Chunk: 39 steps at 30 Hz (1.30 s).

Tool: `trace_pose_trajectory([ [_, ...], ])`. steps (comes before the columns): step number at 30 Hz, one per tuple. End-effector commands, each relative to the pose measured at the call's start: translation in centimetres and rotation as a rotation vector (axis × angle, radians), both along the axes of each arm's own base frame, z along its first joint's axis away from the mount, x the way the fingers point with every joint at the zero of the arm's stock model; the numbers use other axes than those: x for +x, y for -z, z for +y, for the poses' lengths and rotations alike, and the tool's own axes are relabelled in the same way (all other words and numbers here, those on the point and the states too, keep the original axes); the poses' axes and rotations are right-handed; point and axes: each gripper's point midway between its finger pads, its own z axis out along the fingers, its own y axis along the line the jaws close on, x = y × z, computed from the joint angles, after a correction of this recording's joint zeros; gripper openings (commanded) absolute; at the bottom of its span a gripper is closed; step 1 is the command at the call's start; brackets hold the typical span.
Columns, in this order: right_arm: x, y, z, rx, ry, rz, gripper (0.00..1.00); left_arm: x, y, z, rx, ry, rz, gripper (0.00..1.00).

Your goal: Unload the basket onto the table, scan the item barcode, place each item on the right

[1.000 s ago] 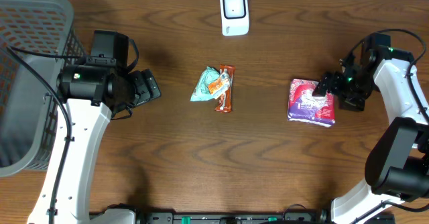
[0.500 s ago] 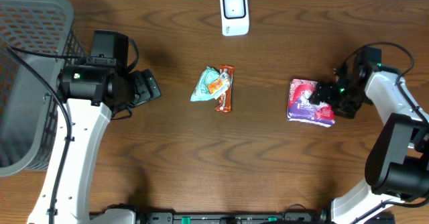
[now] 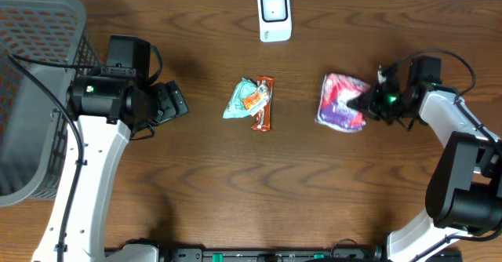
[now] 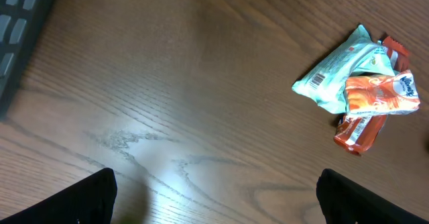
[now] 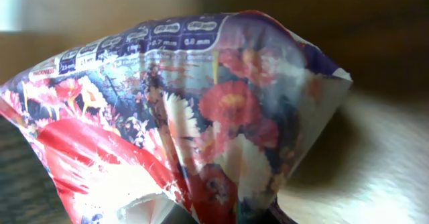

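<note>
The item, a soft pack with a red and purple flower print (image 3: 337,101), is pinched at its right end by my right gripper (image 3: 369,100), which is shut on it. It hangs tilted above the table, right of centre. In the right wrist view the pack (image 5: 201,103) fills the frame, with small print along its top edge; its barcode is hidden. The white scanner (image 3: 274,15) stands at the back centre. My left gripper (image 3: 177,103) is open over bare wood at the left, its two dark fingertips (image 4: 74,204) wide apart with nothing between them.
A teal wrapper (image 3: 239,99) and an orange-red snack bar (image 3: 263,105) lie together at the table's middle; the teal wrapper (image 4: 338,70) shows a small barcode. A grey mesh basket (image 3: 31,74) stands at the far left.
My right gripper has shut on the flower-print pack and carried it off the table, leftward and a little toward the back. The left arm has not moved.
</note>
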Motion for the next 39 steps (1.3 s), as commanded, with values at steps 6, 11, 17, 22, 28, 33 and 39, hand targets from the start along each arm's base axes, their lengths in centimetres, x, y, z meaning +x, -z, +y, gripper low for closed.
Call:
trace_pose_trajectory([
  [6,7.1,-8.3,4.7,0.265,0.085,-0.194,0.01,-0.1,-0.1,0.4,0.013,-0.003,-0.002,0.95],
  [11,10.7,-9.9,7.5,0.204,0.228,-0.299,0.01,-0.1,-0.1,0.4,0.013,-0.003,-0.002,0.95],
  [17,13.8,-11.0,9.0,0.069,0.485,-0.442,0.01,-0.1,-0.1,0.4,0.013,-0.003,-0.002,0.95],
  [22,16.8,-13.4,10.8,0.108,0.508,-0.558,0.01,-0.1,-0.1,0.4,0.013,-0.003,-0.002,0.95],
  [28,21.7,-14.1,14.2,0.177,0.413,-0.568,0.01,-0.1,-0.1,0.4,0.013,-0.003,-0.002,0.95],
  [33,24.4,-12.4,15.2,0.122,0.398,-0.475,0.01,-0.1,-0.1,0.4,0.013,-0.003,-0.002,0.95],
  [39,24.3,-12.0,15.8,0.098,0.358,-0.446,0.01,-0.1,-0.1,0.4,0.013,-0.003,-0.002,0.95],
])
